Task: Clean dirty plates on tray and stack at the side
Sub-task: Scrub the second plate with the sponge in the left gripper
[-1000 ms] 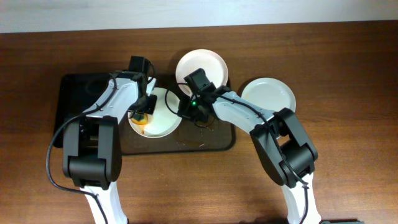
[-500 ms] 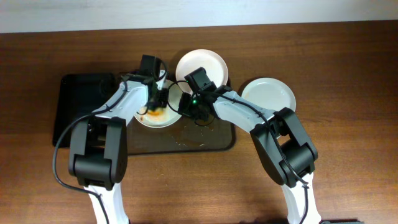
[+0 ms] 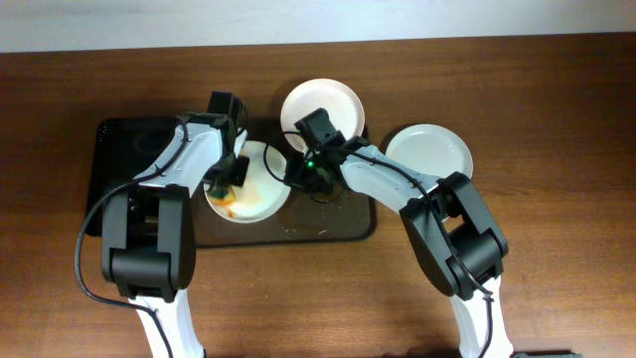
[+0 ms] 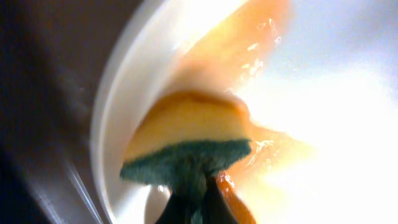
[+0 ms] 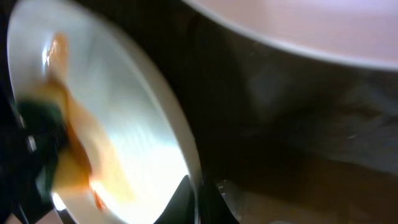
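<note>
A white plate (image 3: 256,189) smeared with orange sauce sits tilted on the dark tray (image 3: 338,227). My left gripper (image 3: 231,179) is shut on a yellow-and-green sponge (image 4: 186,140) pressed onto the plate's sauce (image 4: 249,56). My right gripper (image 3: 296,171) is shut on this plate's right rim (image 5: 186,155). A second white plate (image 3: 323,104) lies at the tray's back edge. A third white plate (image 3: 429,151) lies on the table right of the tray.
The left end of the dark tray lies under my left arm. Wet smears show on the dark tray's front part (image 3: 303,231). The wooden table (image 3: 556,199) extends to the right and front.
My left gripper with the sponge moved forward and left across the plate, back from its far rim. The plate shifted slightly left. My right gripper held its grip on the rim.
</note>
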Robot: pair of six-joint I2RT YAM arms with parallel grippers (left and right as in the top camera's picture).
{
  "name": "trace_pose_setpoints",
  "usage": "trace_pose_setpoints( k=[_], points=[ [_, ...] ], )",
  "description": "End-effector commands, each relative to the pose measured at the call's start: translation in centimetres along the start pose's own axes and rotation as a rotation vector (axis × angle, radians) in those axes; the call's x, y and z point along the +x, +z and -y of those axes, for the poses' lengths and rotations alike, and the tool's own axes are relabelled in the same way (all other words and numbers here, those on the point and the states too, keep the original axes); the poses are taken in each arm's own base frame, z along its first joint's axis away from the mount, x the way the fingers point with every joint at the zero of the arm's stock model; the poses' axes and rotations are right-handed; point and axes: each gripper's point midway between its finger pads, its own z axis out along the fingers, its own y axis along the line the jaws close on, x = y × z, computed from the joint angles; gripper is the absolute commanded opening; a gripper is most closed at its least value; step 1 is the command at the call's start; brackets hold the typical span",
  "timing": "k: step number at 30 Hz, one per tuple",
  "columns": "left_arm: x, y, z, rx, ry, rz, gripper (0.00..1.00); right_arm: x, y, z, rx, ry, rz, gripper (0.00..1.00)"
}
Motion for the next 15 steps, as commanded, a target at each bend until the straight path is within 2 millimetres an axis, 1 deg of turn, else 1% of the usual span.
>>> trace_pose_setpoints(
  k=[1,2,3,5,6,8,9,10,13,15],
  points=[
    [7.1,3.4,7.4,0.354,0.160,-0.267,0.00,0.3,0.8,0.8,0.024,0.001,-0.008,0.04],
    [7.4,3.3,7.4,0.356,0.159,-0.284,0.00,0.3,0.8,0.8,0.024,0.001,-0.008,0.04],
    [7.3,3.3,7.4,0.361,0.153,-0.278,0.00,0.3,0.8,0.8,0.024,0.001,-0.008,0.04],
    [6.5,3.5,7.5,0.368,0.151,-0.242,0.00,0.3,0.8,0.8,0.024,0.001,-0.009,0.04],
    [5.4,3.6,8.0,0.393,0.149,-0.192,0.00,0.3,0.8,0.8,0.024,0.001,-0.009,0.04],
    [3.7,3.7,8.7,0.428,0.149,-0.119,0.00,0.4,0.8,0.8,0.022,0.001,-0.011,0.04],
    [2.7,3.8,8.8,0.431,0.151,-0.073,0.00,0.4,0.8,0.8,0.022,0.001,-0.011,0.04],
    [2.0,3.9,8.7,0.427,0.153,-0.044,0.00,0.4,0.8,0.8,0.022,0.001,-0.011,0.04],
    [-1.2,4.1,8.3,0.396,0.132,0.079,0.00,0.4,0.8,0.8,0.022,0.001,-0.011,0.04],
    [-2.8,4.0,8.2,0.392,0.062,0.132,0.00,0.4,0.8,0.8,0.022,0.001,-0.011,0.04]
  ],
)
